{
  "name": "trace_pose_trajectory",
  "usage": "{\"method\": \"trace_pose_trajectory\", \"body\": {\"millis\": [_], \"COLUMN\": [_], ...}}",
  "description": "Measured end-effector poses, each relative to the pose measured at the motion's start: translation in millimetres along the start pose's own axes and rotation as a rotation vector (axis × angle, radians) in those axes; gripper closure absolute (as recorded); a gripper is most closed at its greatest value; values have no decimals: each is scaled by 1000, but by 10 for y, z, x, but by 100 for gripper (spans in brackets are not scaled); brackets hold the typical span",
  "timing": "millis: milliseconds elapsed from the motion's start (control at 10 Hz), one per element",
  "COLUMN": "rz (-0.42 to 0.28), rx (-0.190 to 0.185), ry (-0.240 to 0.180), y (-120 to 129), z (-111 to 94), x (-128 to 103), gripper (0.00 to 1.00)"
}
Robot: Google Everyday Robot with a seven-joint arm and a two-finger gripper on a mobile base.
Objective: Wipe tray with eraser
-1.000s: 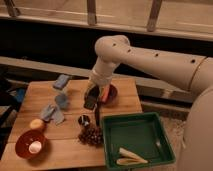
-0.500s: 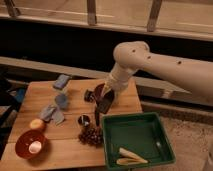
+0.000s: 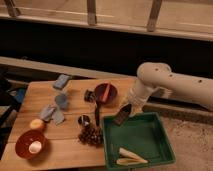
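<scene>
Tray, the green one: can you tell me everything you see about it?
The tray is big, square, dark green, plastic-looking, with a raised rim. It lies flat at the wooden table's right end. Two pale pieces lie inside near its front. The gripper holds the black eraser at its back-left corner.

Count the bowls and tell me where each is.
2. One red-brown bowl at the table's front-left corner; one red bowl at the back of the table, near the gripper, which holds the eraser over the tray. The arm could hide more.
</scene>
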Motion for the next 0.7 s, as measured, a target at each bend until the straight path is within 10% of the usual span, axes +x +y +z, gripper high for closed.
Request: {"method": "trace_pose_trajectory", "body": {"millis": [700], "rz": [55], "rx": [9], "ry": [9], "y": [-139], "z": [46], "x": [-30], "gripper": [100]}}
